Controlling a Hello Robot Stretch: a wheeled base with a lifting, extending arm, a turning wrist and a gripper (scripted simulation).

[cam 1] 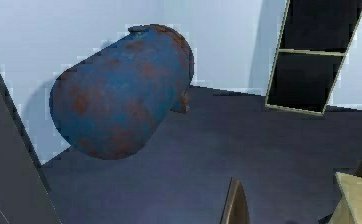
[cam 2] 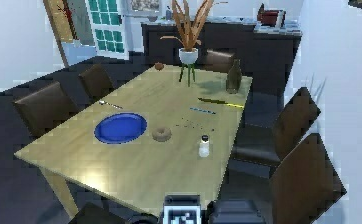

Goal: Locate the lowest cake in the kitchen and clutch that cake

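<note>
Searching: we are eyeing a small brown round lump [cam 2: 161,133] on a pale wooden table [cam 2: 79,152]; closer approach needed; gripper [cam 2: 154,217] state untellable.

No word, number or sign can be read on anything here. The white square [cam 2: 183,211] at the arm side view's bottom edge bears black marks, which form a pattern, not letters. Any print on the dark bottle [cam 2: 234,76] near the table's [cam 2: 69,150] far right corner is too small to tell.
</note>
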